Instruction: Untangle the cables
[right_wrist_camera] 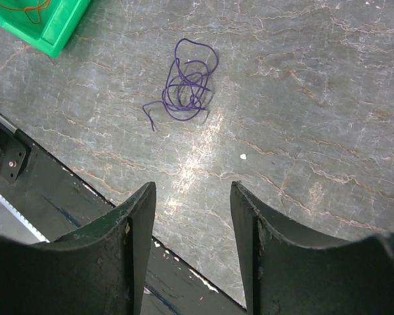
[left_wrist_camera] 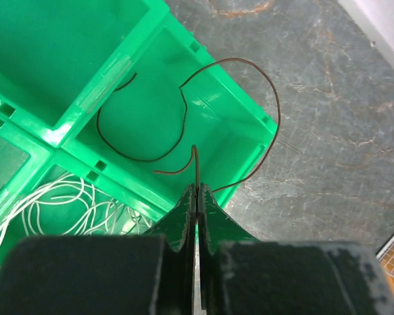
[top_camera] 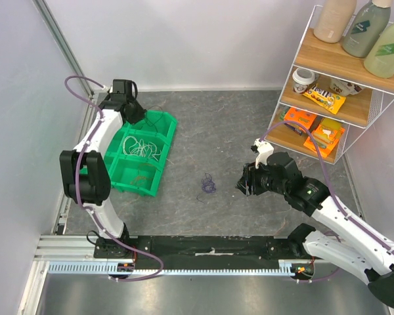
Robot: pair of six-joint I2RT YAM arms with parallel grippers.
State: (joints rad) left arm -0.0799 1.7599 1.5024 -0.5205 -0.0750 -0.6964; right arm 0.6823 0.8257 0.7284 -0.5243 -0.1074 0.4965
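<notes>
Pinching dark wire (left_wrist_camera: 276, 111) over green bin (left_wrist_camera: 52, 134): left gripper (left_wrist_camera: 197, 190), clamped. Right gripper (right_wrist_camera: 192, 197): half open, near purple wire (right_wrist_camera: 187, 82).

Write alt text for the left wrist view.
The left hand, shut, pinches a thin dark wire that loops above a green bin's corner compartment. White wires lie coiled in a neighbouring compartment.
</notes>
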